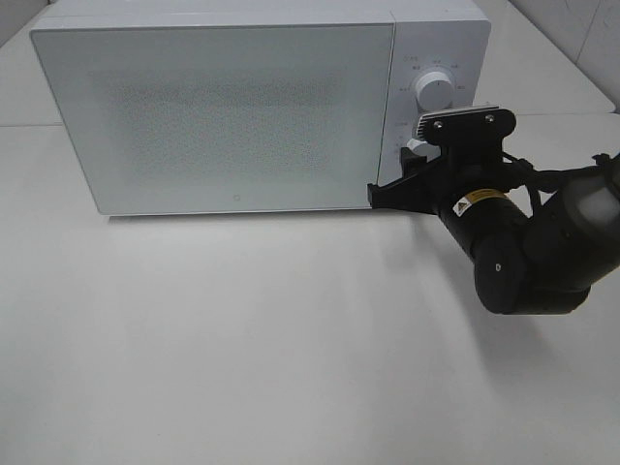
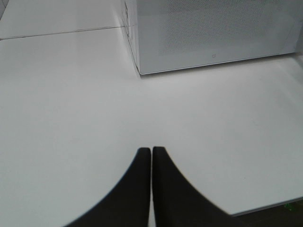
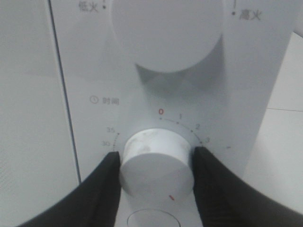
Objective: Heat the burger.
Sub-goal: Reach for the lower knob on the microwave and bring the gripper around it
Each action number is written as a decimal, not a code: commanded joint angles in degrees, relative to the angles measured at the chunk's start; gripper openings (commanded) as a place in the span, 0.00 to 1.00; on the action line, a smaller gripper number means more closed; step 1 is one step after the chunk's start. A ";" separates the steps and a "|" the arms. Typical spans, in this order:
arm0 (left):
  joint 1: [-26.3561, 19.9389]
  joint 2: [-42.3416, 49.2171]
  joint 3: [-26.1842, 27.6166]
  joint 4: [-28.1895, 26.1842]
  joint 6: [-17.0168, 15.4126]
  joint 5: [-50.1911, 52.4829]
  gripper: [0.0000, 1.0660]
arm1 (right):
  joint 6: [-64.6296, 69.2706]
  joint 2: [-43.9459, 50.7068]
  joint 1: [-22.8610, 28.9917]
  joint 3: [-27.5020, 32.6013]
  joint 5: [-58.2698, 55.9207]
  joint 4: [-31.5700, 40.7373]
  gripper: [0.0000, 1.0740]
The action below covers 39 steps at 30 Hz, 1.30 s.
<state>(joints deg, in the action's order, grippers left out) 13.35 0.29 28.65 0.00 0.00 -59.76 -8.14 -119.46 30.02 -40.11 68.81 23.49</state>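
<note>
Right gripper [image 3: 156,153] pinches timer knob [image 3: 154,168]; left gripper [image 2: 151,151] closed, empty; microwave door [image 1: 213,116] shut, interior hidden.

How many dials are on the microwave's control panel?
2. The upper dial sits higher up; the timer dial is just below it, held in the right gripper.

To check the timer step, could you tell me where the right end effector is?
The right end effector straddles the microwave's lower knob, right side of the exterior high view, below the upper knob.
</note>
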 commanded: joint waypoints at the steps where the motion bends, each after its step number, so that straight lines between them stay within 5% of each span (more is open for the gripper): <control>1: 0.00 0.29 -0.11 -0.57 0.40 0.63 0.00 | -0.52 0.29 -0.23 -0.57 6.82 -1.26 0.30; 10: 0.00 0.29 -0.11 -0.57 0.40 0.63 0.00 | 2.01 0.29 -0.23 -0.57 7.73 -1.09 0.00; 20: 0.00 0.29 -0.11 -0.57 0.40 0.63 0.00 | 14.50 0.29 -0.23 -0.57 11.57 -0.92 0.00; 39: 0.00 0.29 -0.11 -0.57 0.40 0.63 0.00 | 82.22 0.29 -0.23 -0.57 11.69 -0.80 0.00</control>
<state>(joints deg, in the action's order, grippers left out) 13.35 0.29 28.65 0.00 0.00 -59.76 64.97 -119.46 30.02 -40.11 69.27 23.20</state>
